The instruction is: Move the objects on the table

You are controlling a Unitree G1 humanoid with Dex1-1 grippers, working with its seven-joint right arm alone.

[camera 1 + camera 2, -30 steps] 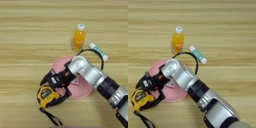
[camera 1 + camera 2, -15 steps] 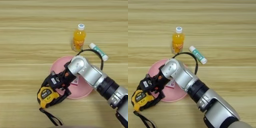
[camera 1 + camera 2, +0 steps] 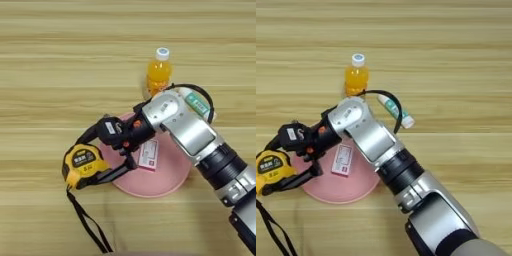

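**Tape measure gripped at plate's left edge**

Your right gripper (image 3: 95, 155) had its two black fingers pinched on the tape measure (image 3: 83, 164), which was lifted just off the table (image 3: 45, 75) by the left rim of the pink plate (image 3: 165, 180), strap (image 3: 87, 225) trailing toward you. A small card (image 3: 148, 154) lay on the plate. The juice bottle (image 3: 158, 72) stood beyond; the glue stick (image 3: 395, 111) lay right of it.
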